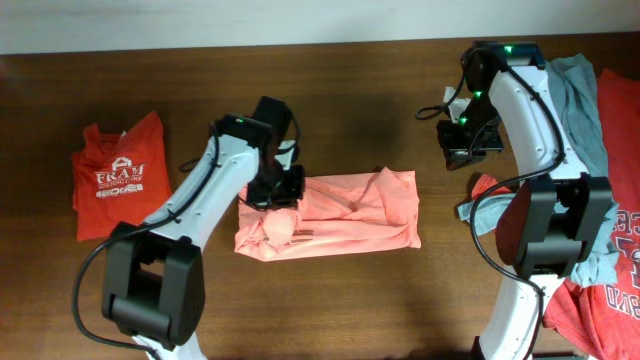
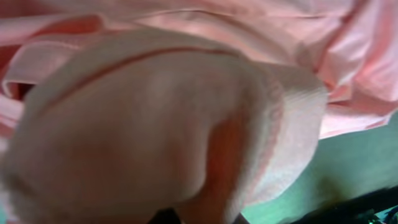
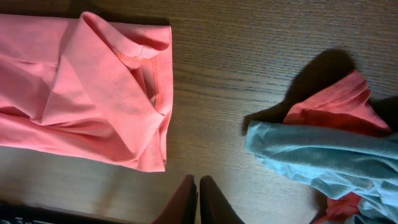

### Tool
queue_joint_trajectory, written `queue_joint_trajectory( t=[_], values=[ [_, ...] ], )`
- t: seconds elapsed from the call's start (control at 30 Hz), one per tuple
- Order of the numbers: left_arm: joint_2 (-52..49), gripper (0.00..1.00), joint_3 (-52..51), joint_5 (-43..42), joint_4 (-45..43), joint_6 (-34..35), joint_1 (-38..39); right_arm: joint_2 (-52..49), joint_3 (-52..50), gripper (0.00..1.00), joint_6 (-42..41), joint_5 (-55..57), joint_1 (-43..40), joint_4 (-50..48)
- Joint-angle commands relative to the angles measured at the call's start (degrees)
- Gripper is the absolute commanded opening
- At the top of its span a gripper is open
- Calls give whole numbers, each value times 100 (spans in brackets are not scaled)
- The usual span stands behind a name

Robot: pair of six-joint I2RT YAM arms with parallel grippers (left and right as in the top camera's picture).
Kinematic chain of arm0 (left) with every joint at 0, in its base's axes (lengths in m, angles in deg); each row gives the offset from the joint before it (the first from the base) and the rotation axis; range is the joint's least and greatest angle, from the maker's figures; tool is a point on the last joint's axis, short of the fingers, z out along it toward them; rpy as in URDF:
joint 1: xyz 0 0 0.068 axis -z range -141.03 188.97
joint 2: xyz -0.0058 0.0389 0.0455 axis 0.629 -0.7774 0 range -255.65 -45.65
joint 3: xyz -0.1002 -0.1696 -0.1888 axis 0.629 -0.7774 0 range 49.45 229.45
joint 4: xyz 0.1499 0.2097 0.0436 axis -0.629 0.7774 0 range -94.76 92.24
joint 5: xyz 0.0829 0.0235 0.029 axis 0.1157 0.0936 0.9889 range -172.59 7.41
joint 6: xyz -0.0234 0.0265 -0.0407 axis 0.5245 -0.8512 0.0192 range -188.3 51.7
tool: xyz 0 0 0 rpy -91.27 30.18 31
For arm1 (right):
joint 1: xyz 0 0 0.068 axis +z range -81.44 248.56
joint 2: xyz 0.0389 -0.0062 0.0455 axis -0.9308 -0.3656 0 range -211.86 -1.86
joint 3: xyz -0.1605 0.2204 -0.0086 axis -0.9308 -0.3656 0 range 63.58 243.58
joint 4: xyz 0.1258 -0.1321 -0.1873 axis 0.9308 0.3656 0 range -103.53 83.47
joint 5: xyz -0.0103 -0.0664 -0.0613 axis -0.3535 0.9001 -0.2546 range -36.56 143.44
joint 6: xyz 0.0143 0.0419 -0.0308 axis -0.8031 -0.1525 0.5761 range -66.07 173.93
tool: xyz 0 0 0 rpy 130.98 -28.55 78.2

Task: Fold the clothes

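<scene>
The salmon-pink T-shirt lies mid-table as a long folded strip. My left gripper is at its left end, shut on a bunched fold of the pink cloth, which fills the left wrist view and hides the fingertips. My right gripper is shut and empty, over bare wood to the right of the shirt. In the right wrist view its fingers are pressed together above the table, with the shirt's right end to the left.
A folded red-orange shirt with white lettering lies at the far left. A heap of grey-teal and red shirts sits along the right edge, and its grey-teal edge lies near my right gripper. The table is dark wood.
</scene>
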Motion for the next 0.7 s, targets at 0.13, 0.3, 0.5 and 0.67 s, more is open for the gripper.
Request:
queue_joint_trajectory(
  t=[0.13, 0.3, 0.5, 0.67],
  values=[
    [-4, 25, 72, -382, -286, 487, 306, 28, 87, 9, -22, 52, -33, 55],
    [-4, 32, 72, -1908, -1449, 507, 334, 28, 87, 10, -20, 52, -33, 61],
    [2, 33, 74, -2009, -1816, 260, 94, 28, 87, 10, -20, 44, -31, 173],
    [11, 31, 72, -337, -455, -48, -280, 28, 87, 10, 501, -481, -33, 315]
  ],
)
